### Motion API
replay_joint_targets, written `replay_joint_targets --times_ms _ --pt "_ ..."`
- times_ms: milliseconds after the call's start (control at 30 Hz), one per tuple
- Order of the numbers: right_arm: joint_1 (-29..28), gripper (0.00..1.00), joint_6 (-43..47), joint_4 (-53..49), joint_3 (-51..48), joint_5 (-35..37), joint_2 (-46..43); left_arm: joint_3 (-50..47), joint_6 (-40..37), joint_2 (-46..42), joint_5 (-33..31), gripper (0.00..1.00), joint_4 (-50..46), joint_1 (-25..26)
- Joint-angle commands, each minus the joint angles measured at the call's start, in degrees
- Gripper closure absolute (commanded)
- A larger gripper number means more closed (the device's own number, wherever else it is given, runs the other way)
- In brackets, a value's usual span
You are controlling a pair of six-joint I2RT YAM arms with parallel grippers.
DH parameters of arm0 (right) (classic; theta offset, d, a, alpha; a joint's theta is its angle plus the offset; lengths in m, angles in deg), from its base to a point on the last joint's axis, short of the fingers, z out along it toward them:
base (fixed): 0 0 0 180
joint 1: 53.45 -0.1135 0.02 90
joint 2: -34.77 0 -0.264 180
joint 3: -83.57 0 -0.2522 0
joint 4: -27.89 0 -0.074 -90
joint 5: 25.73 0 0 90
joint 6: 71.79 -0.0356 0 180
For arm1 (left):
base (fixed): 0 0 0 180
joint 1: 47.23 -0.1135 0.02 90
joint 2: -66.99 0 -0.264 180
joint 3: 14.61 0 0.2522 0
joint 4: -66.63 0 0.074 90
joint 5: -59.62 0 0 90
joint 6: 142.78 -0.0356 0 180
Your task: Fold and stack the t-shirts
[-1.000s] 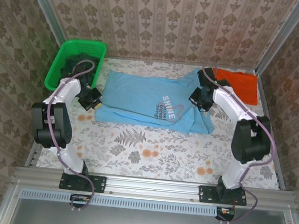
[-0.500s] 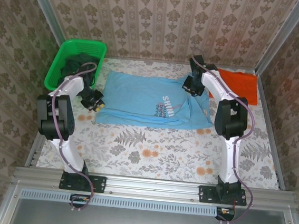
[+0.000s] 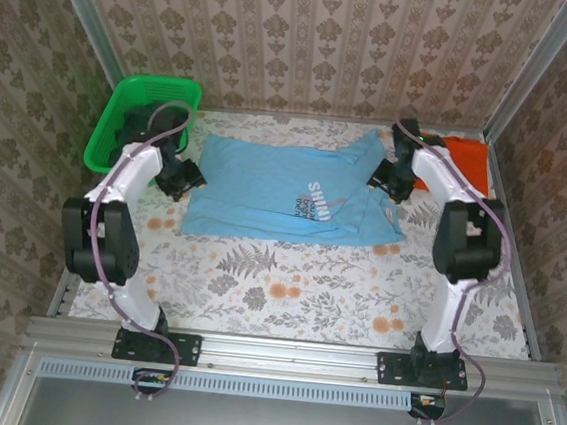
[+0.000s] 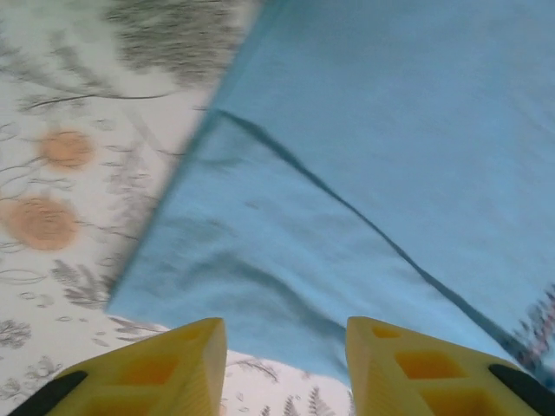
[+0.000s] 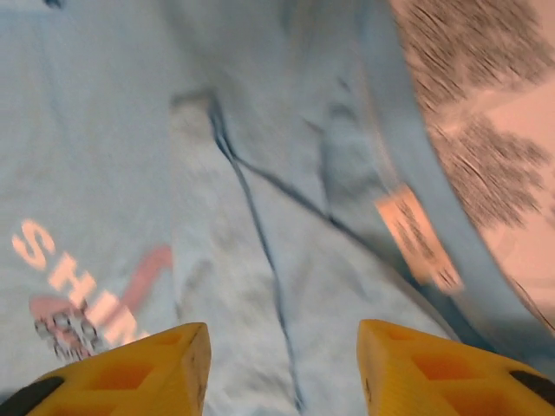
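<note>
While judging progress from above, finding the light blue t-shirt (image 3: pixel 286 188) lying flat on the far half of the table (image 3: pixel 286 288), between the two arms, chest print facing up toward its right end. Reading the long crease running across the cloth in both wrist views as one fold already laid down, with more folding probably waiting, the shirt spreading wide across the table. Seeing the orange-red t-shirt (image 3: pixel 466 165) lying in the far right corner as a compact flat patch, partly hidden behind the right arm, and not being able to tell whether fully folded. Noting the green basket (image 3: pixel 100 140) sitting in the far left corner, apart from both shirts. Not yet stacking anything: blue shirt and orange-red shirt lying side by side, neither on top of the other. Turning to the tools: finding the left gripper (image 3: pixel 182 176) poised at the blue shirt's left edge, yellow fingers (image 4: pixel 169 368) standing moderately apart, gripping nothing, with the cloth's hem and a strip of table showing below the gap. Finding the right gripper (image 3: pixel 390 178) over the shirt's right end, just beside the print, fingers (image 5: pixel 425 368) likewise parted, pinching nothing, with creased blue cloth showing below.
</note>
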Motion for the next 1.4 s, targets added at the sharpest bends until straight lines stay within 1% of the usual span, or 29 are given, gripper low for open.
replay_joint_targets --times_ms 0,100,167,267,367,500,600,700,967,1067,1100,1167,1267,1333,1367 --pt "0.29 0.62 -2.58 9.25 -12.44 -8.67 -8.43 -2.59 -4.52 -0.35 2.33 0.64 1.37 4.22" --pt "0.57 0.71 -4.0 13.88 -20.53 -10.36 -10.57 -5.12 -4.32 1.35 3.99 0.68 3.73 5.54" --pt "1.05 0.73 -4.89 16.33 -23.95 -10.95 -10.18 -6.63 -4.79 2.59 3.21 0.69 5.53 5.54" --pt "2.15 0.75 -5.3 16.98 -26.77 -8.85 -9.49 -8.17 -6.17 6.0 2.13 0.69 7.02 4.72" --pt "2.94 0.74 -5.83 19.18 -29.14 -7.61 -8.99 -8.88 -7.87 9.38 -0.64 0.69 6.75 4.01" --pt "2.95 0.73 -6.55 18.25 -32.67 -8.28 -9.29 -12.41 -8.1 9.63 -4.59 0.69 6.07 3.28" --pt "2.86 0.73 -7.71 18.74 -37.76 -9.25 -12.59 -16.24 -7.11 7.61 -5.61 0.7 5.52 2.66" --pt "2.56 0.73 -8.07 18.06 -42.75 -10.16 -17.0 -20.85 -5.94 3.62 -5.99 0.7 5.79 2.64" --pt "2.43 0.72 -9.27 13.87 -53.24 -10.77 -28.69 -31.1 -1.51 -6.85 -4.86 0.68 3.17 2.3" --pt "2.17 0.64 -9.63 11.64 -56.04 -9.84 -34.24 -34.35 1.24 -11.67 -4.27 0.67 1.89 1.61" --pt "2.11 0.62 -9.49 10.99 -56.37 -9.7 -36.01 -34.91 1.88 -13.7 -4.08 0.66 1.26 1.25" --pt "1.75 0.59 -10.1 11.43 -56.58 -10.22 -39.53 -34.18 2.45 -16.6 -4.86 0.61 -0.44 0.97" --pt "0.27 0.56 -11.08 13.28 -55.57 -10.94 -43.5 -28.94 0.84 -19.13 -5.33 0.57 -1.98 2.06" --pt "-0.8 0.56 -11.73 14.25 -54.57 -12.03 -43.39 -24.71 -1.71 -19.22 -2.32 0.55 -0.14 4.22" --pt "-1.24 0.56 -12.02 15.03 -54.08 -13.13 -42.68 -22.5 -3.61 -18.96 0.12 0.55 1.91 6.26"
